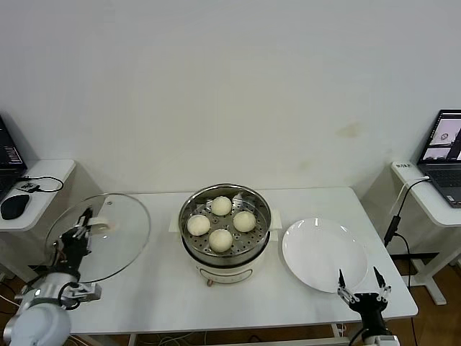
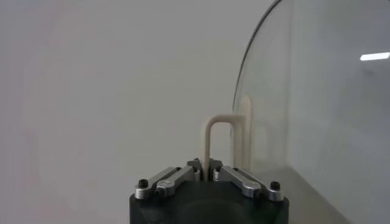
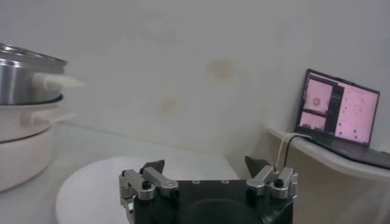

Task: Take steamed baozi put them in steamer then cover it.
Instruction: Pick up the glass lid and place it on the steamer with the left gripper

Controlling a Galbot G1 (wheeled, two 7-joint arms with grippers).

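Your left claw (image 1: 81, 229) is clamped on the cream handle (image 2: 220, 139) of the glass cover (image 1: 99, 236), holding it tilted above the worktop's (image 1: 158, 295) left end. Your right claw (image 1: 364, 282) waits spread wide, with the white plate (image 1: 324, 254) just beyond it. Farther off between both claws, four steamed baozi (image 1: 221, 223) sit in the uncovered steamer (image 1: 225, 232).

Cover (image 2: 317, 109) cut off at wrist-view edge; laptop (image 1: 445, 155) cropped, screen perhaps unreadable.
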